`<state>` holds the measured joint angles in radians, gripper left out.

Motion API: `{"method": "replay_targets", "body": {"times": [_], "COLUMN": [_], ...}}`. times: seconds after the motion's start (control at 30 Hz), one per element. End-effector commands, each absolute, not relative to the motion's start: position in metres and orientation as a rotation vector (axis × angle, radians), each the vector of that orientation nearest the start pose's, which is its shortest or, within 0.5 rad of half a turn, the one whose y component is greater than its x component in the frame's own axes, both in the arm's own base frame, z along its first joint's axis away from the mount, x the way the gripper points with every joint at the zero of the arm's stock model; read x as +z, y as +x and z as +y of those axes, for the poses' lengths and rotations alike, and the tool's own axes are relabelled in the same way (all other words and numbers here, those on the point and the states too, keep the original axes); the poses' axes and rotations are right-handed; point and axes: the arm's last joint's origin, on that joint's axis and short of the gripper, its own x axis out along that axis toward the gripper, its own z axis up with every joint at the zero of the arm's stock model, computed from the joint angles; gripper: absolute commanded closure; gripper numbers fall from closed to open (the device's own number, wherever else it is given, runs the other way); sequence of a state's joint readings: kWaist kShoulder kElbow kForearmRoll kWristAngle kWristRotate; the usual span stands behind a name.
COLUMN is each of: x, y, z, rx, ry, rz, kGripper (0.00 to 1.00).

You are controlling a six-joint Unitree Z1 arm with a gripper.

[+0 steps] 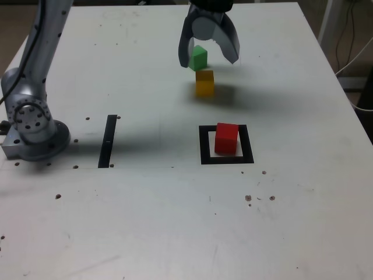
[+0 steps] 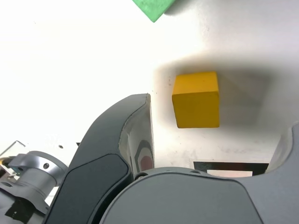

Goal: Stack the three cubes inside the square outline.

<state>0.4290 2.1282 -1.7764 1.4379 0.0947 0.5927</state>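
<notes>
gripper was wide open and empty near the exterior view's top centre, yellow cube sat just below it, green cube showing between the jaws

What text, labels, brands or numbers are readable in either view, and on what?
None in either view.
The red cube, yellow cube and green cube: plain faces, no print.
The square outline and black strip: solid black, no writing.
The open gripper and arm base: no legible brand or label.
</notes>
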Motion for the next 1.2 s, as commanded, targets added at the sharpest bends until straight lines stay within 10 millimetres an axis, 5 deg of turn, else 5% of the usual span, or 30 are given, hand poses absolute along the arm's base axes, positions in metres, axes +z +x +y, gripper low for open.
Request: {"method": "replay_targets", "body": {"times": [0.0,0.63,0.77,1.0,1.17], "x": [0.257,0.206,0.205,0.206,0.206], "y": [0.347,0.358,0.357,0.358,0.358], "z": [0.164,0.166,0.165,0.162,0.161], "rx": [-0.159,-0.169,-0.137,-0.095,-0.098], "ry": [0.105,0.029,0.014,0.021,0.021], "rz": [1.807,1.861,1.878,1.882,1.881], "kGripper": [0.03,0.08,0.22,0.64,0.65]}}
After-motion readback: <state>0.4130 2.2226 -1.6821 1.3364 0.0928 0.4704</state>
